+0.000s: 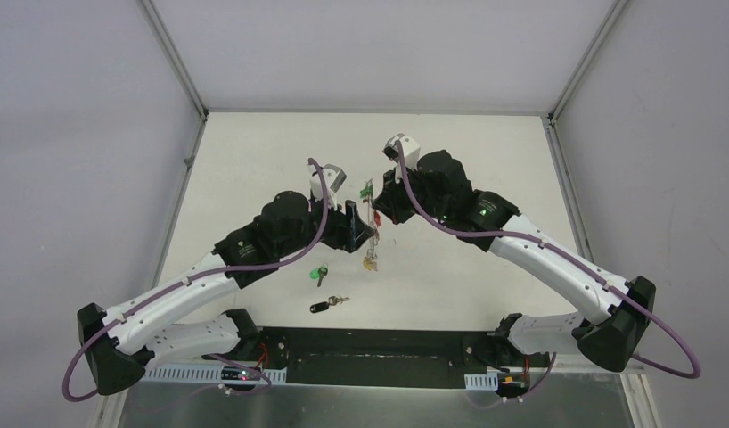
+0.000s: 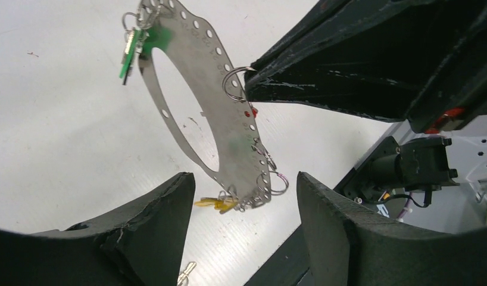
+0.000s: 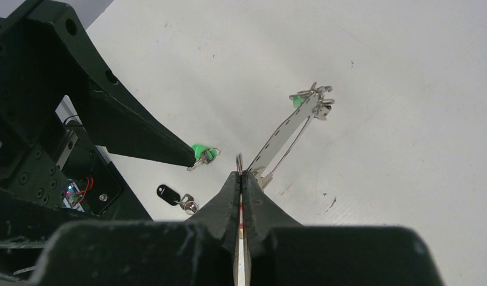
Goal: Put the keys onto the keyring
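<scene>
The keyring, a flat grey metal ring with small holes, hangs upright above the table. My right gripper is shut on its edge. Yellow keys dangle from the ring's low end and a green-capped one from its far end. My left gripper stands open just short of the ring's lower end, with nothing between its fingers. Two loose keys lie on the table: the green-capped key and the black-capped key, both also in the right wrist view, green-capped key and black-capped key.
The two grippers meet over the middle of the white table, left gripper and right gripper nearly touching. The black mounting strip with the arm bases runs along the near edge. Walls close in the left, right and far sides.
</scene>
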`<act>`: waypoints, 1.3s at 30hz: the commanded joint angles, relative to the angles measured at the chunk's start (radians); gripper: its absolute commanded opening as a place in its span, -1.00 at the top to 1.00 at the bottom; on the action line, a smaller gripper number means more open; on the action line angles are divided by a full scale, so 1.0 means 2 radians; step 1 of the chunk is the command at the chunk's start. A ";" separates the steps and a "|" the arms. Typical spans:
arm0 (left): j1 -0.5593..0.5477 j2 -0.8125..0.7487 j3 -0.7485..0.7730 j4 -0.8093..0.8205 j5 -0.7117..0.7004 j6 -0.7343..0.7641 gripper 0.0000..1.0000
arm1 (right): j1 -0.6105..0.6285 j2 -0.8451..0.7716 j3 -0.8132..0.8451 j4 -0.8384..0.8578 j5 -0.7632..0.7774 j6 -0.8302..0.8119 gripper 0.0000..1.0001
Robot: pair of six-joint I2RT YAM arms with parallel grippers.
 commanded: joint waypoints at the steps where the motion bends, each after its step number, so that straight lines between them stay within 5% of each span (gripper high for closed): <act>1: -0.003 -0.018 -0.004 0.008 0.028 0.007 -0.33 | 0.003 -0.008 0.014 0.031 -0.002 0.006 1.00; 21: -0.003 -0.004 -0.031 0.011 0.051 -0.068 -0.53 | -0.007 0.026 -0.019 0.051 -0.034 0.029 1.00; 29: -0.003 -0.047 -0.060 0.011 0.009 -0.079 -0.71 | -0.057 0.039 -0.109 0.147 -0.123 0.077 1.00; 39: -0.003 -0.080 -0.087 0.007 -0.013 -0.092 -0.75 | -0.133 0.075 -0.160 0.153 -0.193 0.066 1.00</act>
